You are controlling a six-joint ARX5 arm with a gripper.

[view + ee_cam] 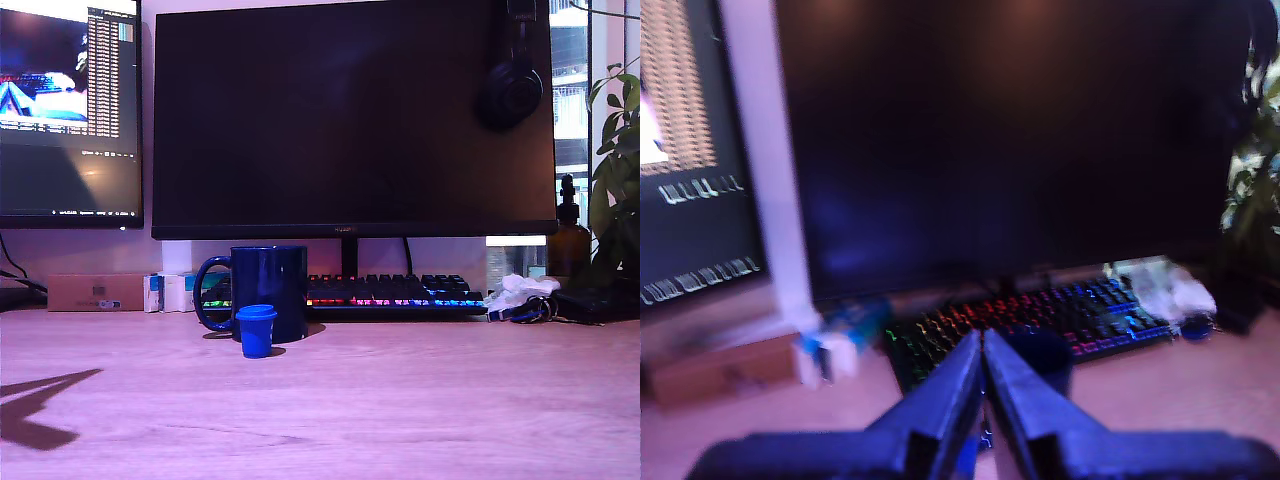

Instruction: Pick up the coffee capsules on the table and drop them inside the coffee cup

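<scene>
Navy coffee cup on the wooden desk, upright, handle toward the exterior view's left, just before the backlit keyboard. Blue capsule standing just in front of it, perhaps touching. In the blurred wrist view, gripper pinched closed, fingertips meeting, cup rim partly visible behind. Large dark monitor behind.

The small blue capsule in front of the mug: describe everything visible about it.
The small bright blue plastic coffee capsule stands on the wooden desk with its wider rimmed end up and the body tapering downward. It sits just in front of the dark navy glossy mug, toward the handle side; whether they touch cannot be told. Nothing grips it. No white capsule is visible.
</scene>
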